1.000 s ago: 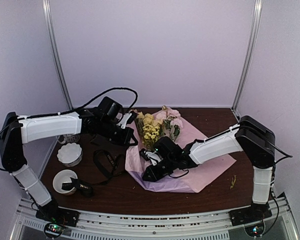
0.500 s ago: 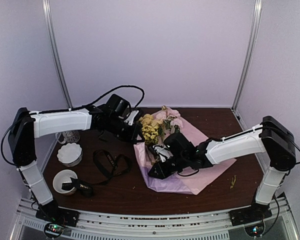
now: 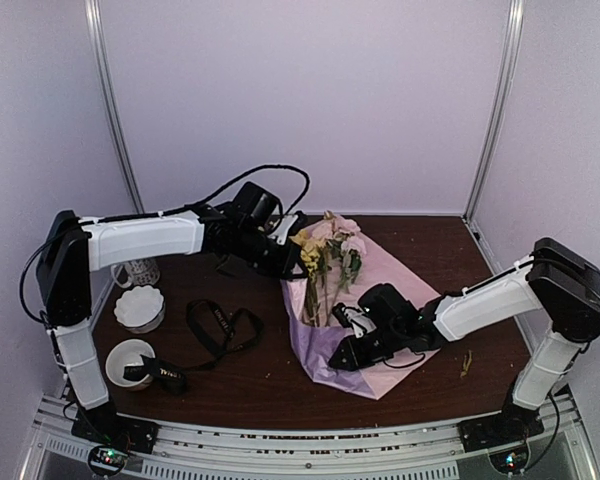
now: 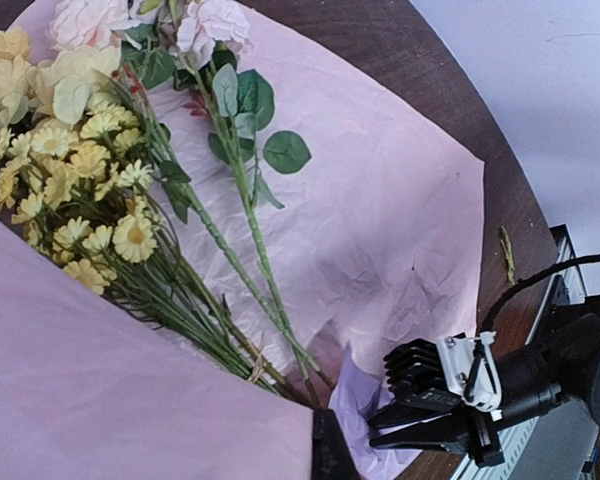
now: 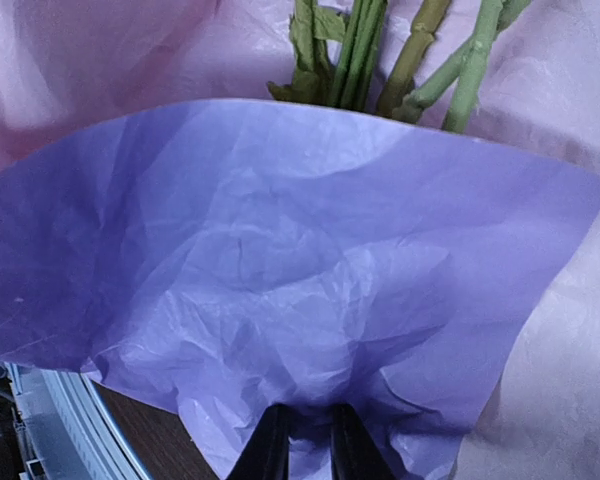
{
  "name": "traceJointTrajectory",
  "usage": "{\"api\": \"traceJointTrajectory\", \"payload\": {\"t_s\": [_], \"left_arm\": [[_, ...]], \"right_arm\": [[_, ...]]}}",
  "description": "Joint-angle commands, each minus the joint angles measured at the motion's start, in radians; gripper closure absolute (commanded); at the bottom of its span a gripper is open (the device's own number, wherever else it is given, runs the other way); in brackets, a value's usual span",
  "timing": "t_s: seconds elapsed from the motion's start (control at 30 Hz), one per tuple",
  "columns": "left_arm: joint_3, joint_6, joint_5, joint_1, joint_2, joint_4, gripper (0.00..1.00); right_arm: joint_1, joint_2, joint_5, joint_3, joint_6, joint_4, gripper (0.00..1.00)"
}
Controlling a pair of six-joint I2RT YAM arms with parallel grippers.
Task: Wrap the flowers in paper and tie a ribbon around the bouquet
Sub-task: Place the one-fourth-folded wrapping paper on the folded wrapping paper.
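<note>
Low, right claw [image 5: 310, 418] on paper [image 5: 280, 260]

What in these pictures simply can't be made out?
- Right wrist view: stem ends of the flowers, hidden behind the folded paper.
- Top view: lettering on the ribbon, too small to read.
- Left wrist view: the left gripper, mostly covered by paper and cut off by the bottom edge.
</note>
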Motion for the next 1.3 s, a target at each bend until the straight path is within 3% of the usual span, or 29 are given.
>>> {"api": "traceJointTrajectory", "payload": {"t_s": [0.0,0.43,0.67,0.8,0.9,1.0,1.13,1.27], "left_arm": [[0.095,0.025,0.008,-0.014,0.054,-0.001,1.0],[0.337,0.046,0.067,-0.046,0.313,-0.083,1.0],[0.337,0.049,0.064,-0.055,0.338,-0.084,1.0],[0.341,0.047,0.049,-0.055,0.342,-0.088,1.0],[0.343,0.059,0.04,-0.054,0.334,-0.091,1.0],[0.347,0.068,0.039,-0.054,0.332,-0.1,1.0],[0.339,0.074,0.053,-0.054,0.323,-0.103,1.0],[0.262,0.076,0.025,-0.047,0.26,-0.093,1.0]], "right_arm": [[-0.013,0.042,-0.023,-0.032,0.039,0.102,0.83],[-0.016,-0.103,0.029,-0.073,-0.001,0.164,0.83],[-0.017,-0.208,0.099,-0.061,-0.002,0.153,0.76],[0.008,-0.218,0.143,-0.01,-0.002,0.135,0.65],[0.074,-0.202,0.247,0.082,-0.101,0.025,0.62],[0.134,-0.213,0.381,0.117,-0.187,-0.054,0.52],[0.155,-0.242,0.46,0.084,-0.211,-0.049,0.51],[0.154,-0.229,0.401,0.056,-0.184,-0.047,0.55]]}}
